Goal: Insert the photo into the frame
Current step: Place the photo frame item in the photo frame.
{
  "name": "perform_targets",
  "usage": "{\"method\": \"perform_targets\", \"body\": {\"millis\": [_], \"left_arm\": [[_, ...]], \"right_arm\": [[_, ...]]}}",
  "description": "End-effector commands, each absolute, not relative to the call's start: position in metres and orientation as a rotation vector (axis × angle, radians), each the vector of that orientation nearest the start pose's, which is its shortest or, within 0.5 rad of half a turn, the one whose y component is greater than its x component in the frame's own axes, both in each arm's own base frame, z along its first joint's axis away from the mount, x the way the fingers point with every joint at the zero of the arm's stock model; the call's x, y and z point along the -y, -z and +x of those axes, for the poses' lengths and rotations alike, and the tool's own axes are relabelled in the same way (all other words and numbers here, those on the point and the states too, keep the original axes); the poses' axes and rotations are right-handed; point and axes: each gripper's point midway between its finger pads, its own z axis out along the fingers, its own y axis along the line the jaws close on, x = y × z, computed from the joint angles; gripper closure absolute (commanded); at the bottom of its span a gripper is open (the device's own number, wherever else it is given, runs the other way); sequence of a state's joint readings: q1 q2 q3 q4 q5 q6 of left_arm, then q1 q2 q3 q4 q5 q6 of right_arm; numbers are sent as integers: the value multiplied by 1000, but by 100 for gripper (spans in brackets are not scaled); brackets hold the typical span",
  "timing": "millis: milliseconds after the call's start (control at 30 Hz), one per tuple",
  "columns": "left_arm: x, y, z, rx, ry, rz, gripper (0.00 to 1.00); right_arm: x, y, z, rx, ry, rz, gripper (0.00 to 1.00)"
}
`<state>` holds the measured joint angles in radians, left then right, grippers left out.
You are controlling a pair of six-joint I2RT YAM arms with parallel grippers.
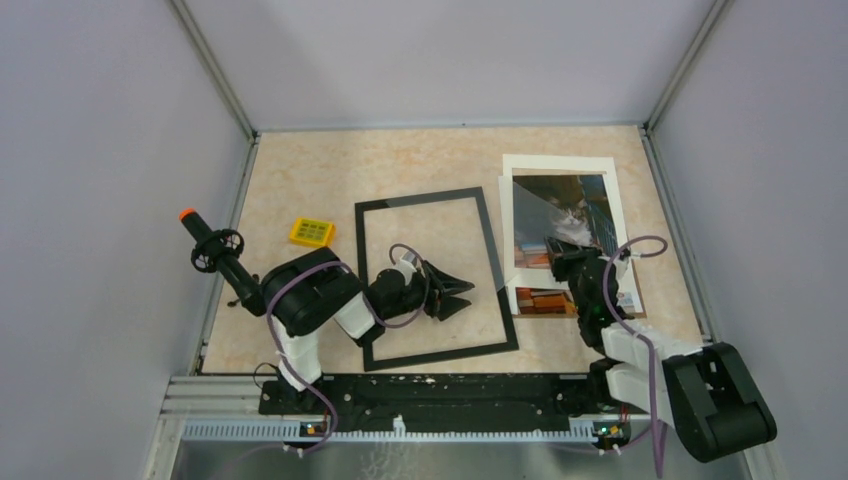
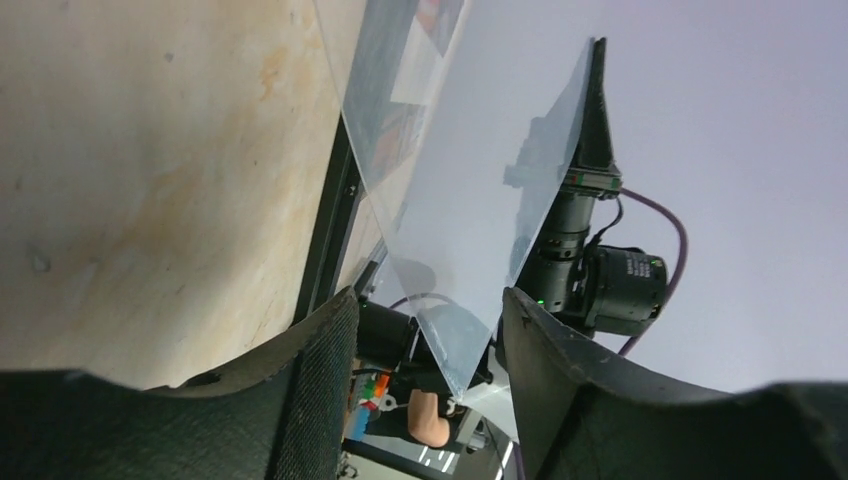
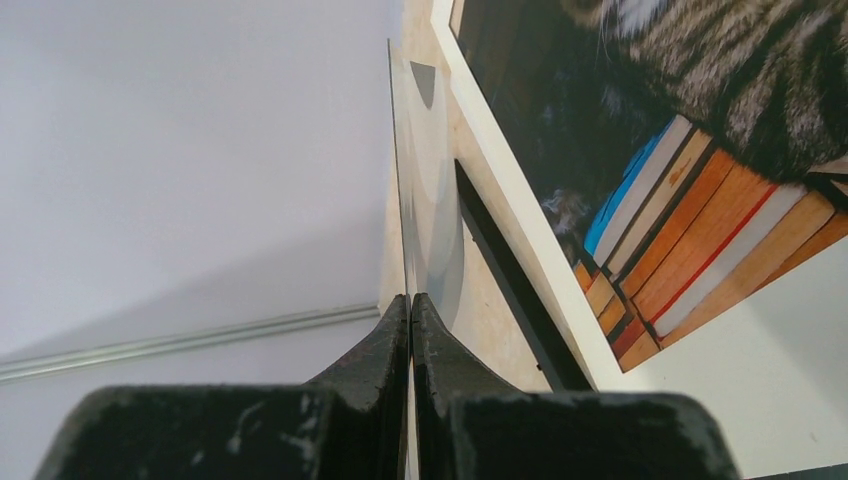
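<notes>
**Clear pane in the air, photo (image 3: 680, 220) not in the frame (image 1: 440, 354) yet**

The right end effector (image 3: 410, 300) is pinched tight on the edge of a clear pane (image 2: 480, 180), holding it tilted up off the table (image 1: 300, 170). The left end effector (image 1: 463, 297) sits over the frame's opening with its jaws partway apart, and the pane's corner pokes between them with a gap on both sides. The photo lies face up just right of the frame, both flat on the table.

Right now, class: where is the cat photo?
Top view: the photo lies flat on the table's right side, immediately right of the black frame.
</notes>
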<state>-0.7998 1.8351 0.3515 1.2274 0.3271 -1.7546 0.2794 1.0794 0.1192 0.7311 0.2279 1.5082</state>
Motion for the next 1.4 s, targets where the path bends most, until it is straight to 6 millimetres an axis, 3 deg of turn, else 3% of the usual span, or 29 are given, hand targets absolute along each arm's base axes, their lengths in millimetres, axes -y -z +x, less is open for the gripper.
{"method": "perform_targets", "body": {"millis": [0,267,400,467,633,667,800,833,933,1067,1167,1367], "left_arm": [[354,-132,223,-1922,2097,-724,44],[363,-147,232,-1820,2148,-666,64],[360,-142,230,-1858,2118,-646,82],[358,-136,229,-1892,2097,-643,100],[343,-127,220,-2019,2042,-517,100],[338,-123,217,-2069,2012,-486,100],[312,-107,213,-2241,1879,-317,100],[306,-102,212,-2295,1837,-270,100],[286,-90,211,-2428,1731,-133,100],[252,-86,213,-2468,1687,-127,100],[227,-88,223,-2465,1648,-145,100],[211,-92,222,-2471,1640,-67,100]], "right_arm": [[-82,-127,316,-1390,-1035,1266,100],[-80,-123,312,-1390,-1024,1264,100],[-82,-125,307,-1437,-983,1143,100],[-82,-119,302,-1484,-937,1092,100],[-96,-121,288,-1713,-785,738,34],[-97,-121,283,-1774,-743,686,24],[-103,-130,264,-1897,-668,433,3],[-104,-131,262,-1916,-658,381,1],[-105,-123,262,-2018,-613,236,11],[-105,-113,274,-2152,-644,177,17],[-116,-107,284,-2213,-799,161,17],[-150,-97,289,-2245,-1109,123,20]]}}
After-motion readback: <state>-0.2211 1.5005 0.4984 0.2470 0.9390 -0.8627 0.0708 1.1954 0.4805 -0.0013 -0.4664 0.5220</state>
